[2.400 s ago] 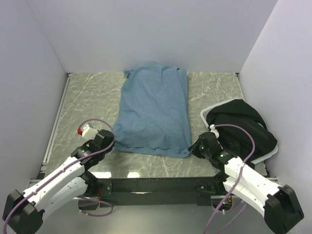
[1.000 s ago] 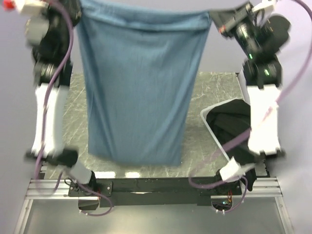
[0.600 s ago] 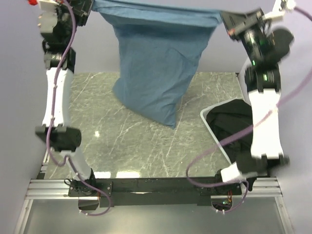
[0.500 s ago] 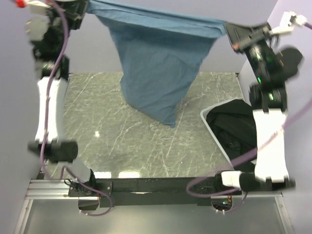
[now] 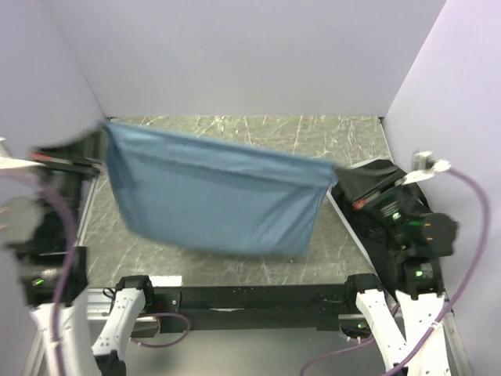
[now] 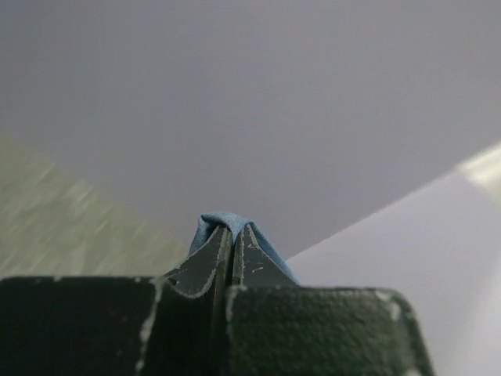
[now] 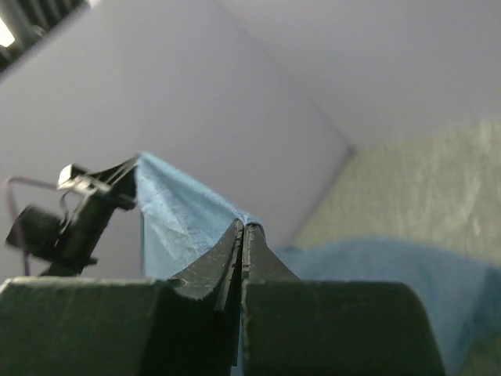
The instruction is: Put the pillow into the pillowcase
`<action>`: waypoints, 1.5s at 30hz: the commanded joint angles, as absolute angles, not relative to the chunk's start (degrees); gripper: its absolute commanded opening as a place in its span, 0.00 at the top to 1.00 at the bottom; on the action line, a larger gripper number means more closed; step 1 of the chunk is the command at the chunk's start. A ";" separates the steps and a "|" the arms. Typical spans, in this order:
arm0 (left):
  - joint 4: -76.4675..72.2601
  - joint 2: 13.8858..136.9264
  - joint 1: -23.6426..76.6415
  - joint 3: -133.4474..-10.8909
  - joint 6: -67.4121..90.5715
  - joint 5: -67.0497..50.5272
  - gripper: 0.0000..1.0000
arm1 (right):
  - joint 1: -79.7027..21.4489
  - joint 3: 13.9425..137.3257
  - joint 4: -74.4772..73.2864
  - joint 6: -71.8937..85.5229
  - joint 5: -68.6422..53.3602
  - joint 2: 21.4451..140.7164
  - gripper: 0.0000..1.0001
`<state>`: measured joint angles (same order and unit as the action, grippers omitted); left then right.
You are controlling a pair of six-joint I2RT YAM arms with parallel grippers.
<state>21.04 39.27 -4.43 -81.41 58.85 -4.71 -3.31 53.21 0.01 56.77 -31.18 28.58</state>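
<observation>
The dusty-blue pillowcase [image 5: 211,200] hangs stretched wide between my two grippers, held above the table. My left gripper [image 5: 98,160] is shut on its left corner; blue cloth wraps over the shut fingertips in the left wrist view [image 6: 227,223]. My right gripper [image 5: 337,174] is shut on its right corner; in the right wrist view [image 7: 243,225] the cloth [image 7: 176,215] runs from the fingertips across to the left gripper [image 7: 117,180]. The pillow is out of view; I cannot tell whether it is inside the pillowcase.
A black fabric bundle [image 5: 376,180] lies in a white tray at the right, behind my right arm. The grey marbled table [image 5: 250,129] is walled by white panels at the left, back and right.
Both arms have risen from low at the near side. The pillowcase, which lay flat on the table, is now spread wide and high above it.
</observation>
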 commanded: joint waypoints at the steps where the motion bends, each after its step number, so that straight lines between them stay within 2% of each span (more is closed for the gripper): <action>1: 29.27 33.33 -6.06 -53.63 63.27 2.29 0.99 | -9.21 35.80 -8.86 56.25 -26.91 21.29 1.00; 5: 28.15 25.42 -5.98 -34.75 66.35 -0.78 0.99 | -16.34 19.91 -11.07 56.42 -24.09 16.44 1.00; 7: 27.17 25.40 -5.98 -28.15 68.81 -1.58 0.99 | -18.54 16.54 -8.81 56.08 -23.56 17.57 1.00; 10: 21.38 28.90 -5.98 -21.46 71.71 -4.13 0.99 | -21.00 14.50 -1.96 54.16 -21.55 27.65 1.00; 13: 11.72 36.19 -5.89 -18.81 73.21 -3.61 0.99 | -21.80 19.58 4.70 50.47 -18.73 44.95 1.00; 14: 8.56 42.30 -5.71 -19.42 73.21 -3.26 0.99 | -21.80 24.73 5.96 49.49 -18.46 54.57 1.00; 16: 2.39 50.84 -5.71 -25.20 71.72 -3.08 0.99 | -20.40 33.09 4.41 45.55 -15.30 64.72 1.00; 17: 1.68 59.94 -5.63 -28.44 70.85 -3.34 0.99 | -19.17 42.18 3.44 44.83 -15.47 73.91 1.00; 20: 1.06 75.08 -5.80 -43.21 66.28 -5.18 0.99 | -13.72 57.50 2.20 45.17 -20.29 86.87 1.00; 21: 1.14 77.84 -5.97 -49.77 64.27 -5.62 0.99 | -12.93 61.22 1.50 45.09 -20.82 89.27 1.00; 23: 2.81 83.55 -6.50 -55.61 62.85 -6.94 0.99 | -11.43 71.74 -3.50 43.77 -20.22 94.28 1.00; 25: 4.56 85.16 -6.59 -61.07 62.40 -7.47 0.99 | -10.38 76.62 -7.38 44.46 -22.91 96.67 1.00; 28: 6.76 84.47 -6.59 -62.23 62.49 -7.56 0.99 | -10.46 75.42 -6.77 45.44 -24.52 94.76 1.00; 31: 9.66 78.95 -6.59 -56.62 64.24 -6.33 0.99 | -10.90 65.16 -3.28 46.57 -26.01 86.70 1.00; 34: 13.88 68.32 -6.85 -47.66 67.40 -2.30 0.99 | -10.64 52.33 -0.97 47.90 -28.03 78.00 1.00; 38: 25.03 47.15 -6.94 -38.70 68.82 2.01 0.99 | -10.63 35.45 -1.58 48.86 -29.88 64.45 1.00; 41: 37.59 33.17 -6.94 -37.27 69.34 7.37 0.99 | -10.64 27.61 -6.66 48.52 -30.76 52.15 1.00; 45: 51.30 19.88 -6.94 -37.97 70.40 10.54 0.99 | -9.85 26.72 -24.99 46.67 -26.46 37.65 1.00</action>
<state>36.21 28.38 -6.42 -37.71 68.66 1.93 -10.96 26.44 -11.46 48.49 -29.89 48.58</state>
